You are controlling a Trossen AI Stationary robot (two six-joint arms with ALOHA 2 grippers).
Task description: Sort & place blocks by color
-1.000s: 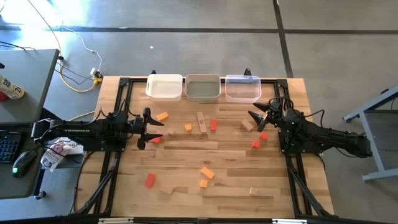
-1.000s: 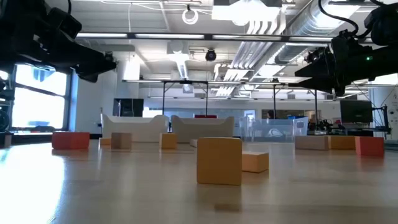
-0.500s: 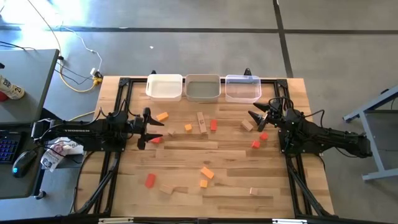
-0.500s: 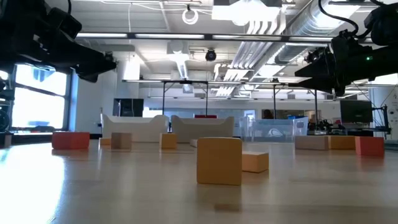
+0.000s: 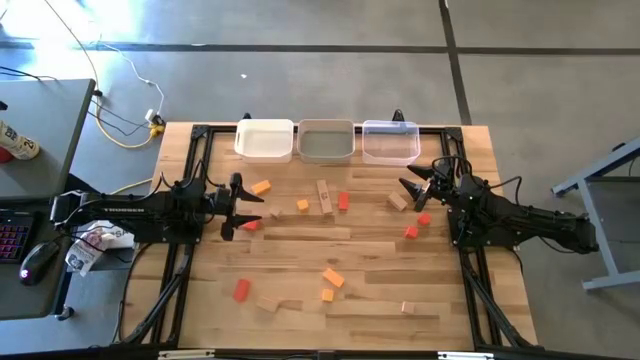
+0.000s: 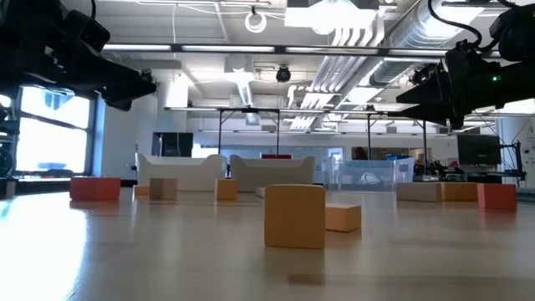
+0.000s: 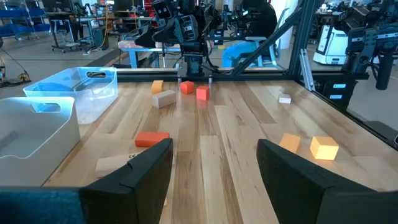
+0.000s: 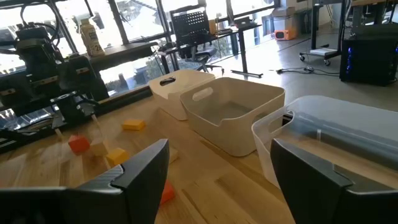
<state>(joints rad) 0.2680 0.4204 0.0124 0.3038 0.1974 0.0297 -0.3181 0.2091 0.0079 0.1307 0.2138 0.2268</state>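
The blocks [image 5: 324, 197] are lying scattered across the bench [image 5: 350, 250], none in the three bins [image 5: 327, 141] at its far edge. The left pincer [image 5: 243, 207] and right pincer [image 5: 409, 191] are hovering at opposite sides, both released and grasping nothing

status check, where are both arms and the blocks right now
Left tool open, empty, table's left side. Right tool open, empty, near clear bin. Blocks scattered on table, none binned. Nothing in the way.
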